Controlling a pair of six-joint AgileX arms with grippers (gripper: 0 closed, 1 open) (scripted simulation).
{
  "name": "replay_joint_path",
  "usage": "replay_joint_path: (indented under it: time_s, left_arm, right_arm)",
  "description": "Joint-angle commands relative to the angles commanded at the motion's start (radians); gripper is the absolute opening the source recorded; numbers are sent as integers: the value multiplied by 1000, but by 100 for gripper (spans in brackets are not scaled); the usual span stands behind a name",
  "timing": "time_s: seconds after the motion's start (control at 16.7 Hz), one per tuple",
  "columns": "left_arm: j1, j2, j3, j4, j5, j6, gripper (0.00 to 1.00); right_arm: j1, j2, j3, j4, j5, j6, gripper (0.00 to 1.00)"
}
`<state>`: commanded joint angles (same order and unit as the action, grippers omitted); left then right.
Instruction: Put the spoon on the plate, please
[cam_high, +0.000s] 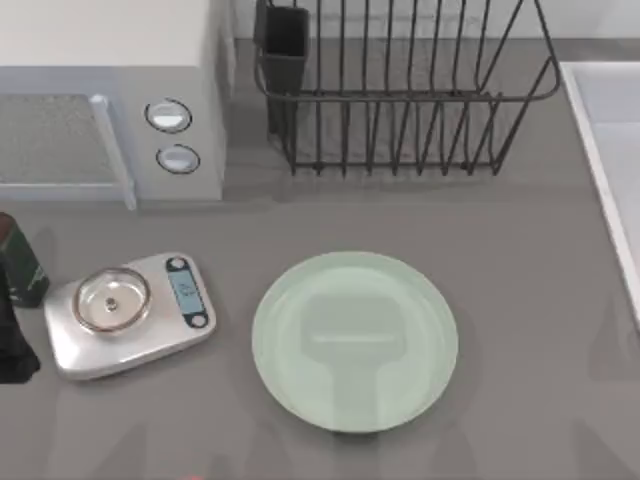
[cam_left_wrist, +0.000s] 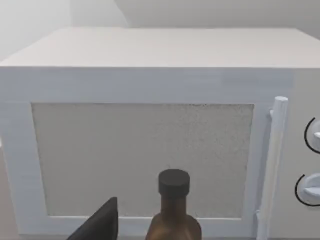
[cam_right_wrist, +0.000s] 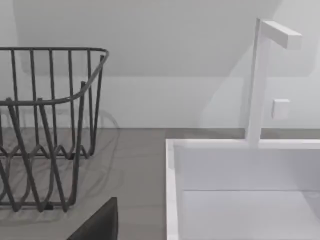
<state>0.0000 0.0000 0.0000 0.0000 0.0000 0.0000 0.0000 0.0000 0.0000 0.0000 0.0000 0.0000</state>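
Left claw hangs beside a brown bottle, facing the microwave.

One plate, one scale, one microwave, one rack, perhaps one bottle

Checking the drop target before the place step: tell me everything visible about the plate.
The plate is large, round, pale mint green and glossy, with a shallow rim. It lies flat on the grey table, right of the kitchen scale and in front of the wire dish rack, apart from both. Nothing lies on it; a soft darker shape, shadow or reflection, shows on its surface. Nothing touches it but the table.
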Motion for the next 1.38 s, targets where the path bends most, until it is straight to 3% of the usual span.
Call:
replay_joint_path:
  time_s: [0.24,0.48,1.02,1.38]
  left_arm:
    - [0,0,0,0,0,0,100]
    - [0,0,0,0,0,0,100]
    - [0,0,0,0,0,0,100]
    - [0,0,0,0,0,0,100]
  right_arm:
    - [-14,32,25,-28,1,-33,100]
    - [-81,213,152,-171,0,-225,100]
    - [-319,934,566,-712,2,-1083,100]
    - [-447,1294,804,-985,0,-1502,100]
